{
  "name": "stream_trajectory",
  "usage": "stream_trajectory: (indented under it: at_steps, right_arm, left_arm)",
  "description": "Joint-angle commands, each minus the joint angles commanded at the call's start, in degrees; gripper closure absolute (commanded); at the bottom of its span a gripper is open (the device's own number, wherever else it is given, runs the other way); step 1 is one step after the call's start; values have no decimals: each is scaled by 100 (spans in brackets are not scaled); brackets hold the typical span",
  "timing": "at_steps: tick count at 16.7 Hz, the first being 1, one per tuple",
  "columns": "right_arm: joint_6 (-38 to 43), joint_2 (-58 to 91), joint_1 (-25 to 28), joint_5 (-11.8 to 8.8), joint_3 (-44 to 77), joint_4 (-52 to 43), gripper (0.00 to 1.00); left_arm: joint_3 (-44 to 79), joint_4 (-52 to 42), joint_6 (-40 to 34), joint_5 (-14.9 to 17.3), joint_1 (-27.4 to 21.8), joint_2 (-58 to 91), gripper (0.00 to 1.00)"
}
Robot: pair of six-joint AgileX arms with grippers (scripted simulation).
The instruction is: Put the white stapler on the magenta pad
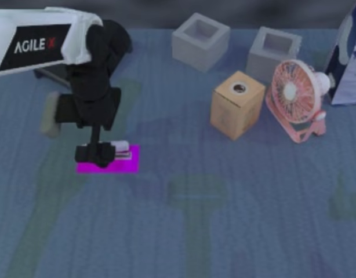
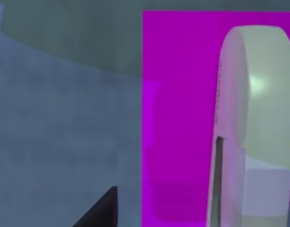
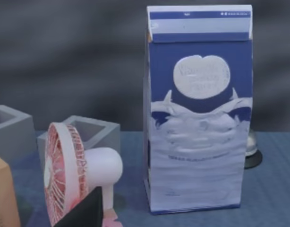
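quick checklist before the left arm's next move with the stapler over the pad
1. white stapler over the magenta pad: ok, both the top and the left wrist views show magenta under it.
2. Stapler fully inside the pad's edges: cannot tell, the arm hides part of it from above.
3. Stapler resting flat on the pad: cannot tell.
4. left gripper directly over the pad: ok in the top view.
5. Gripper state: cannot tell.
6. Nearby clutter: ok, the cardboard box and pink fan stand well off to the right.
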Motion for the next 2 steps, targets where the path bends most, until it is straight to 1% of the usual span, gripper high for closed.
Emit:
stream_trajectory:
  at_steps: [2]
  right_arm:
    - [0,0,0,0,0,0,0]
  left_arm:
    - [0,0,0,0,0,0,0]
